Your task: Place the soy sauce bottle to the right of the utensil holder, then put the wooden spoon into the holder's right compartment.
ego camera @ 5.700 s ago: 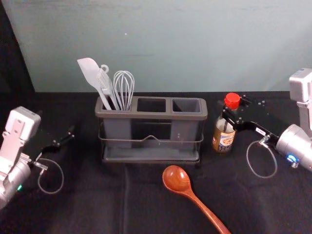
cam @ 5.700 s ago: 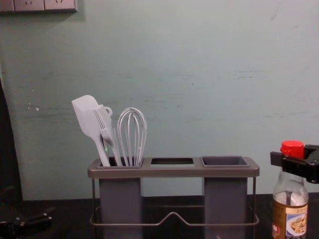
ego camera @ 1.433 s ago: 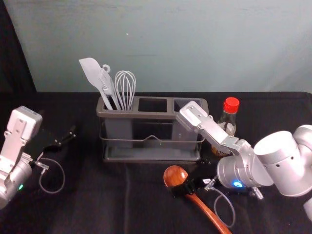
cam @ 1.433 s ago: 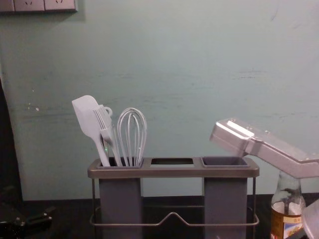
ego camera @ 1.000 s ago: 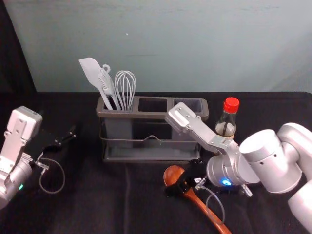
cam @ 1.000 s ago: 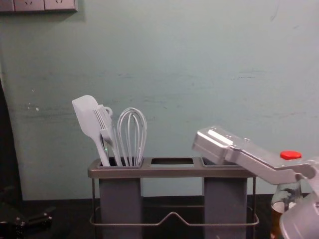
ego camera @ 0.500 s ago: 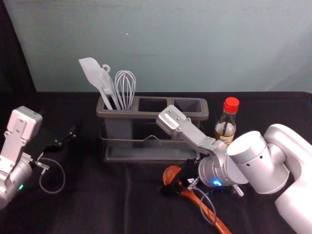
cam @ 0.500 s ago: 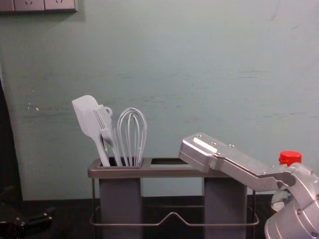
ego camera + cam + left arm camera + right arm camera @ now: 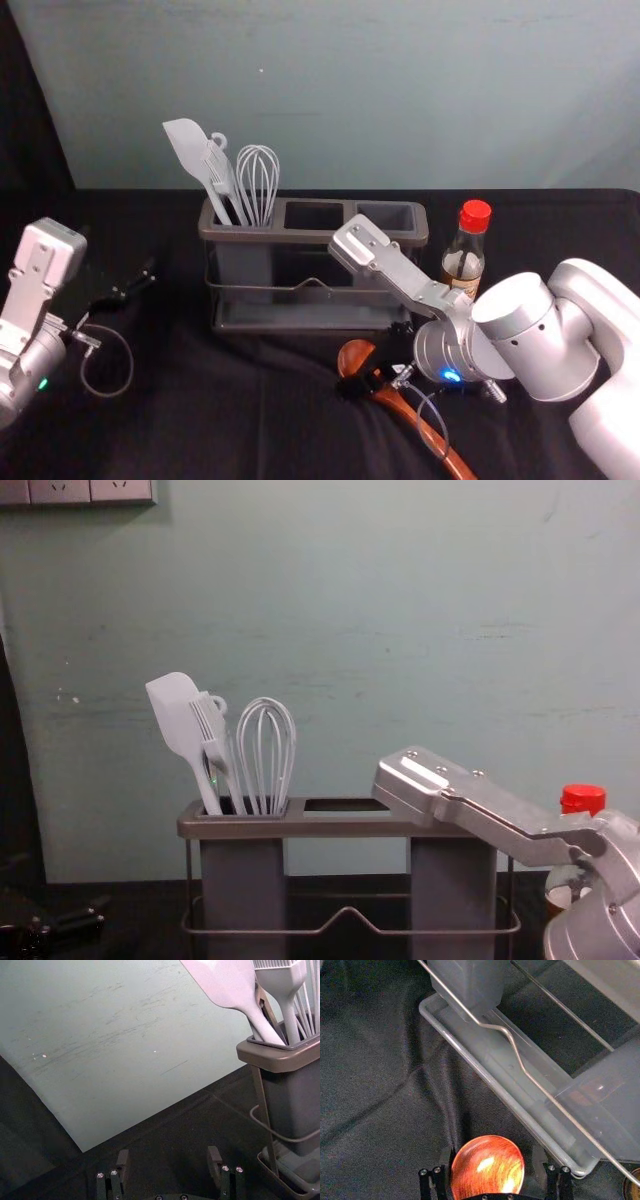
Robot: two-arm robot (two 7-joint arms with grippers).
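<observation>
Head view gives me the whole layout: the utensil holder (image 9: 310, 237) stands around the middle of the frame, with a spatula (image 9: 188, 150), a brush (image 9: 219, 168) and a whisk (image 9: 258, 185) upright in its left compartment. Just beside it, in the right half of the frame, I see the soy sauce bottle (image 9: 465, 256) standing upright under its red cap (image 9: 475, 215), my right arm (image 9: 540, 335) partly covering its lower part.

The wooden spoon (image 9: 394, 402) lies on the dark cloth (image 9: 200, 420) in front of the holder, its bowl just below the centre of the frame and its handle slanting toward the bottom edge, right of centre. My right gripper (image 9: 375, 358) is down at the bowl. From the right wrist view I read its jaws as wide apart, one on each side of the bowl; whether either one touches the wood I cannot tell.

My left gripper (image 9: 118, 254) is parked at the left of the frame, well apart from the holder, and the left wrist view has its jaws wide with bare cloth between them. In the chest view the right arm crosses in front of the holder's right compartment at the lower right, and the wall sockets (image 9: 60, 490) sit in the upper left corner.
</observation>
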